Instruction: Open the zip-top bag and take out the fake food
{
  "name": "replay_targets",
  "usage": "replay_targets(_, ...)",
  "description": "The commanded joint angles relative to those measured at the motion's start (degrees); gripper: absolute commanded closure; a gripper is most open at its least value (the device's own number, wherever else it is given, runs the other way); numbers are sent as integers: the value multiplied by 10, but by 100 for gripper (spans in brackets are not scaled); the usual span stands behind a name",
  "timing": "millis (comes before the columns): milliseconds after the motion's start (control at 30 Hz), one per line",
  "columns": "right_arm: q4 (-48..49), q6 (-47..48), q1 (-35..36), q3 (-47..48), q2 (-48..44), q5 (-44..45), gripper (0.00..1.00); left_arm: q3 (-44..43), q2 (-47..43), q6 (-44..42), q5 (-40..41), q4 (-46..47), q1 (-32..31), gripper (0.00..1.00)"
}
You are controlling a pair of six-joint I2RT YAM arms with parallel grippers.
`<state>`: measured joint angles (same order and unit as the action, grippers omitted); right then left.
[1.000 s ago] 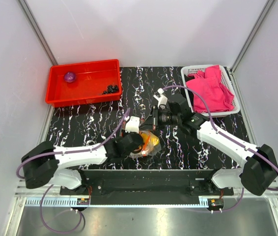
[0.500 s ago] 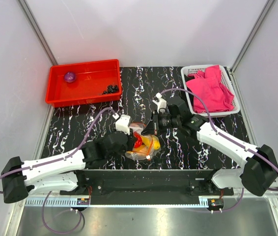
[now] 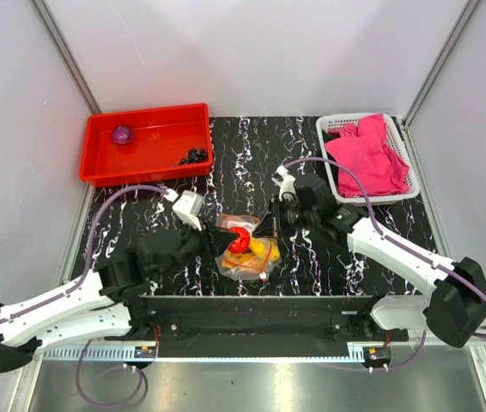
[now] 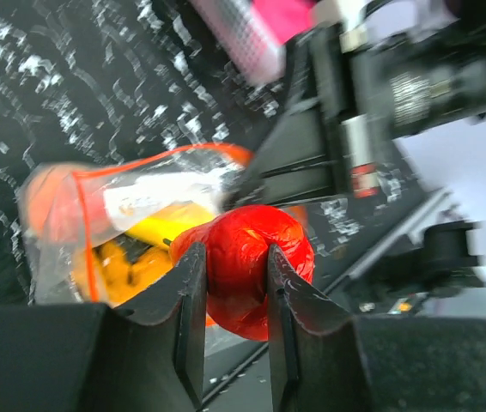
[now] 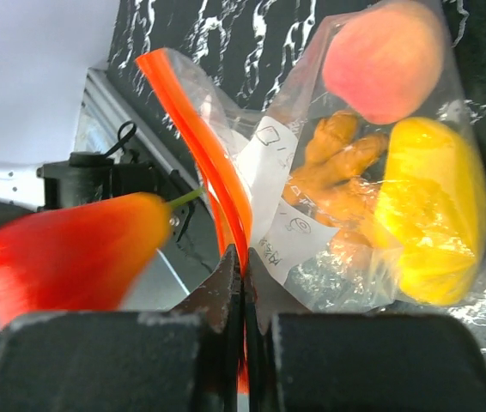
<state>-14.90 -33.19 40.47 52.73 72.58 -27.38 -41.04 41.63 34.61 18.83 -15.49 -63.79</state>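
The zip-top bag [image 3: 252, 260] lies at the mat's near middle, its orange-red zip strip [image 5: 198, 129] raised. My right gripper [image 5: 244, 260] is shut on that strip at the mouth [image 3: 269, 230]. Inside the bag lie fake food pieces: a peach-like ball [image 5: 385, 60], a yellow fruit [image 5: 432, 206] and an orange cluster [image 5: 346, 172]. My left gripper [image 4: 234, 254] is shut on a red fake food piece [image 4: 247, 257], held just outside the mouth, over the left part of the bag [image 3: 239, 239]. The red piece shows blurred in the right wrist view [image 5: 71, 253].
A red tray [image 3: 144, 176] at the back left holds a purple round piece [image 3: 122, 134] and small dark bits [image 3: 194, 155]. A white basket [image 3: 332, 125] with a pink cloth [image 3: 367, 154] stands at the back right. The arms' base rail [image 3: 252, 309] runs just in front of the bag.
My left arm has risen, carrying the red piece out of the bag's mouth. The right gripper has stayed shut on the zip strip, shifting slightly.
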Motion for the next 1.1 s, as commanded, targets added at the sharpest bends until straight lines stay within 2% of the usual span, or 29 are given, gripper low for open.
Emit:
replay_targets(0, 0, 12, 4, -4, -17, 43, 100, -59, -23, 0, -28, -16, 2, 100)
replay_targets(167, 1, 5, 3, -25, -49, 80, 100, -142, -17, -52, 84, -125, 17, 100)
replay_targets(233, 0, 6, 3, -28, -62, 84, 100, -177, -16, -71, 120, -138, 29, 100)
replay_targets(300, 0, 7, 3, -32, -71, 90, 100, -199, -11, -92, 127, -143, 68, 100)
replay_targets(400, 0, 11, 3, -34, -82, 93, 100, -236, 14, -112, 84, -141, 163, 100)
replay_targets(433, 0, 12, 4, -34, -86, 91, 100, -254, 44, -115, 28, -142, 193, 100)
replay_targets(467, 0, 12, 4, -34, -89, 92, 100, -261, 59, -115, 0, -141, 252, 100)
replay_targets(533, 0, 12, 4, -36, -96, 93, 100, -273, 105, -117, -47, -130, 318, 100)
replay_targets(700, 0, 12, 4, -40, -103, 90, 100, -290, 201, -94, -116, -81, 436, 100)
replay_targets(733, 0, 11, 4, -40, -103, 88, 100, -295, 242, -83, -124, -64, 468, 100)
replay_targets(833, 6, 10, 3, -40, -103, 80, 100, -330, 317, -72, -150, -46, 515, 100)
replay_targets(967, 11, 14, 4, -39, -96, 71, 100, -402, 467, -97, -150, -44, 542, 100)
replay_targets(1067, 11, 19, 3, -37, -89, 67, 100, -462, 546, -117, -170, -46, 558, 100)
